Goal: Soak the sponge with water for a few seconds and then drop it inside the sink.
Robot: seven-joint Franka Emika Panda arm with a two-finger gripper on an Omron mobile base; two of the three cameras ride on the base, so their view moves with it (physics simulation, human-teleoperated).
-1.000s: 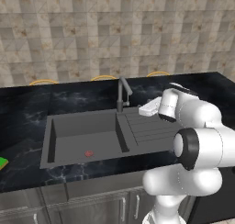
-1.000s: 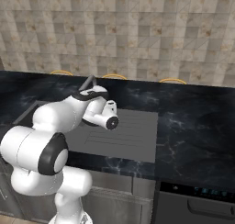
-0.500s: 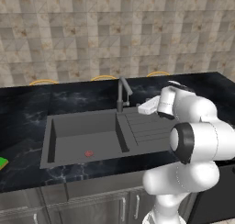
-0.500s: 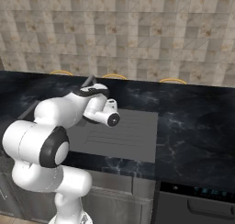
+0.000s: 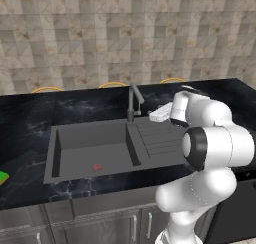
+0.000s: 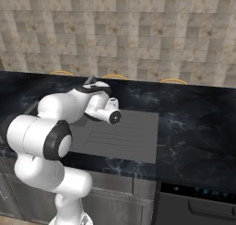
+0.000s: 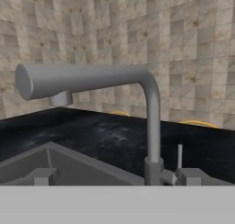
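The sink [image 5: 80, 140] is a dark grey basin with a red spot on its floor and a ribbed drainboard [image 5: 157, 138] on its right. The grey tap [image 5: 133, 101] stands behind the basin. My gripper [image 5: 152, 116] hovers open over the drainboard, just right of the tap and pointing at it, with nothing between its fingers. In the hand view the tap [image 7: 151, 113] is close ahead, with its spout reaching left over the basin rim [image 7: 69, 159], and my gripper [image 7: 117, 177] stands wide. A green corner of the sponge [image 5: 2, 178] lies on the counter at the far left edge. The water is out of view.
Black marbled countertop [image 5: 30, 118] surrounds the sink, and a tiled wall rises behind it. Yellow arcs [image 5: 113, 84] peek over the counter's back edge. A small lever [image 7: 180, 156] stands beside the tap's base. A dark appliance front [image 6: 198, 201] sits under the counter on the right.
My hand has moved a little left over the drainboard toward the tap, and the elbow has swung with it. The jaws have stayed open.
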